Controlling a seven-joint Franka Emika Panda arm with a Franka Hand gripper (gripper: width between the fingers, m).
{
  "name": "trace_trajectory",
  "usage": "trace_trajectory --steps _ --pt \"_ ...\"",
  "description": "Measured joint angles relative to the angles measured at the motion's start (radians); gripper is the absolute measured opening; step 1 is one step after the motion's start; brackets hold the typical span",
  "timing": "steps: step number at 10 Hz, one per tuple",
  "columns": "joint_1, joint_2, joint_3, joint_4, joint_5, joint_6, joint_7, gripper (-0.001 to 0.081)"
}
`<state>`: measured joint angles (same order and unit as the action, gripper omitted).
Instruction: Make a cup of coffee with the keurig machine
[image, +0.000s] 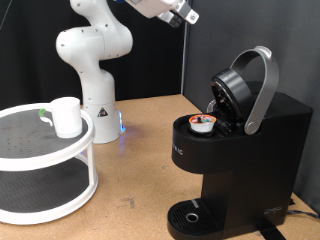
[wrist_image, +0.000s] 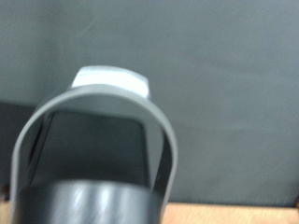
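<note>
Nearest the exterior camera, the keurig machine (image: 235, 150) is sitting on the brown table (image: 140, 150) at the exterior view's right, its round drip tray (image: 190, 217) lying at the bottom edge with nothing standing on it. Its lid is standing raised, the silver-grey handle (image: 262, 88) arching up and back, and a small pod (image: 203, 123) with a reddish-brown top is sitting in the open chamber. Faint pale lettering is showing on the machine's front face, too small for me to read. At the exterior view's left, a white two-tier round stand (image: 45, 170) is carrying the cup (image: 66, 116) on its upper shelf, well apart from the machine. Behind it my white base (image: 92, 60) is rising, with a blue light glowing just beside its foot. Farther back and higher, my gripper (image: 186, 17) is hanging at the exterior view's top, above and behind the machine, touching nothing; I cannot tell whether my fingers are spread or pressed together. My wrist view is showing the grey handle (wrist_image: 93, 131) looping over the dark lid (wrist_image: 89, 203), blurred, against a dark backdrop (wrist_image: 234, 84).
</note>
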<state>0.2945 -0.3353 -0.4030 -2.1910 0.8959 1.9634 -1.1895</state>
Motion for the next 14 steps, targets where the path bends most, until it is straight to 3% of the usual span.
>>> trace_trajectory --steps 2,4,7,11,14 --pt "0.015 0.003 0.002 0.007 0.051 -0.038 0.016 0.0802" --pt "0.034 0.021 0.031 0.035 0.052 -0.057 0.096 0.0802" --pt "0.062 0.062 0.098 0.068 0.064 0.021 0.175 0.0802" --pt "0.090 0.125 0.150 0.126 0.083 0.035 0.199 0.0802" --pt "0.093 0.138 0.162 0.137 0.083 0.037 0.202 0.0802"
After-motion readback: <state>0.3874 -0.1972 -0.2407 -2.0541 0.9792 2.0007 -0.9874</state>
